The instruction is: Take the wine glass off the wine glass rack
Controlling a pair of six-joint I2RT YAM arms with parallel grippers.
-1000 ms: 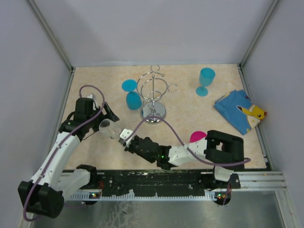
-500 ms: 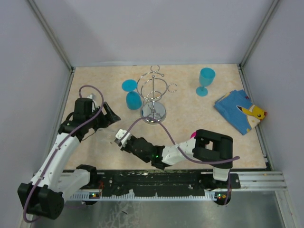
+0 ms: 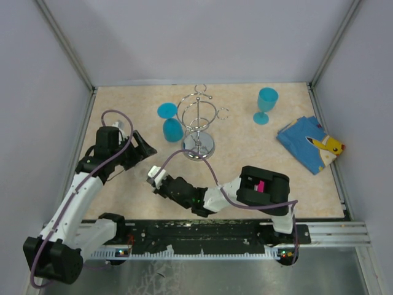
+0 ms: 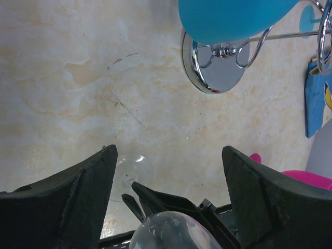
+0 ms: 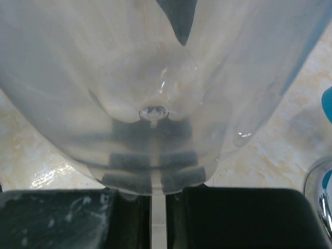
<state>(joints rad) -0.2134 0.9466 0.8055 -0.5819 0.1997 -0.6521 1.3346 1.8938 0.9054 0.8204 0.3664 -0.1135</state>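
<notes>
Beige marbled tabletop (image 3: 245, 141), grey booth walls all round. Right gripper (image 5: 158, 193) is clamped tight on the stem of the clear wine glass (image 5: 150, 78), bowl poking out past its fingers. So that glass is already off the wine glass rack (image 3: 199, 146), which stands just beyond. Left gripper (image 4: 169, 150) hovers alongside, spread wide and gripping nothing, I'd guess for a handover. A blue glass (image 3: 172, 129) looks hung on the rack.

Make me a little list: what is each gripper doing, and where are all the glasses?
left gripper: open, holding nothing
right gripper: shut on the stem of the clear wine glass
wine glass rack: standing mid-table
hanging blue glass: on the rack's left side
standing blue glass: upright, right of the rack
</notes>
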